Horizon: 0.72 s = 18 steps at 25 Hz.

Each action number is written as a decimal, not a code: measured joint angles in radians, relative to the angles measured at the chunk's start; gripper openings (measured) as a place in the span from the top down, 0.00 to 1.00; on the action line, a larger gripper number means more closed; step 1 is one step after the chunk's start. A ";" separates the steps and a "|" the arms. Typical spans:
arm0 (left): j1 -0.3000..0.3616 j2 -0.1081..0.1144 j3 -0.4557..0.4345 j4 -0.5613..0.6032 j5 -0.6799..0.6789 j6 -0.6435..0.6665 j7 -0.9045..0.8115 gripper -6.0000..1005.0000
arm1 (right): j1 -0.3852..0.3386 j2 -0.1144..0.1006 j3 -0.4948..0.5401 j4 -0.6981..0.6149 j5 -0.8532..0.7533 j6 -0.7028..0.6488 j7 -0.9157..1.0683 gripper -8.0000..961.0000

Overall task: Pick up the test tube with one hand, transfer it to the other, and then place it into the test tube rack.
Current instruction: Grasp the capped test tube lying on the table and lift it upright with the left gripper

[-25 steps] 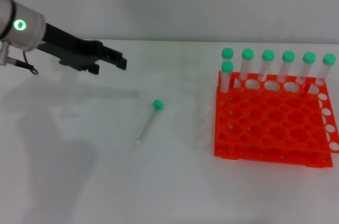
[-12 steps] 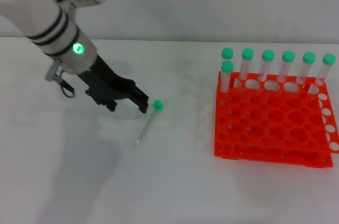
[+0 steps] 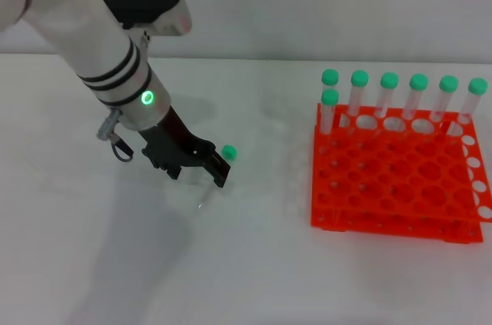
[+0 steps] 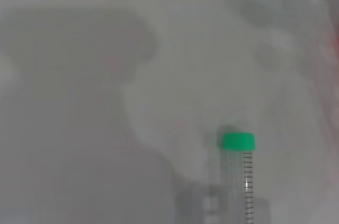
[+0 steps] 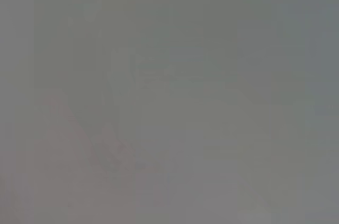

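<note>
You have a white table (image 3: 254, 263) in front of you, and the biggest thing on it is the orange-red rack (image 3: 396, 183), standing off to your right side. Take the rack as your landmark. Along its far edge six green-capped tubes (image 3: 389, 81) stand upright in a row, and a seventh (image 3: 330, 98) stands one hole nearer you at the rack's left end. The rest of its holes show open.

Well to the left of the rack your left arm (image 3: 100, 52) reaches down from the upper left, white with black bands and a lit green ring. Its black left gripper (image 3: 211, 165) sits low over the table, between the arm's wrist and the rack, right at the loose tube.

That tube (image 3: 227, 153) lies on the table well apart from the rack, on the rack's left. In the head view you see its green cap just past the gripper's tip, on the rack side; the clear body is partly hidden under the black fingers. The left wrist view shows the tube (image 4: 239, 173) close up, with its green cap and a printed scale down the clear wall.

The jaws are open, not grasping the tube.

Your right gripper is out of sight, and the right wrist view shows nothing you can make out.
</note>
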<state>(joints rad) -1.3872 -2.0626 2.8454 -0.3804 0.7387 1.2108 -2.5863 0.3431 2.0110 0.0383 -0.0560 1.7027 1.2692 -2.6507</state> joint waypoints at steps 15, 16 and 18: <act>0.013 -0.012 0.000 0.089 0.079 -0.107 -0.035 0.13 | 0.001 0.000 0.000 -0.001 0.000 0.008 0.000 0.22; 0.014 -0.012 0.000 0.089 0.080 -0.113 -0.036 0.14 | 0.002 0.000 0.000 -0.001 0.000 0.008 0.000 0.22; 0.014 -0.012 0.000 0.090 0.079 -0.119 -0.036 0.15 | 0.003 0.000 0.000 -0.001 0.000 0.008 0.000 0.22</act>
<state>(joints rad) -1.3732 -2.0747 2.8454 -0.2904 0.8182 1.0922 -2.6220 0.3457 2.0110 0.0383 -0.0567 1.7028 1.2767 -2.6507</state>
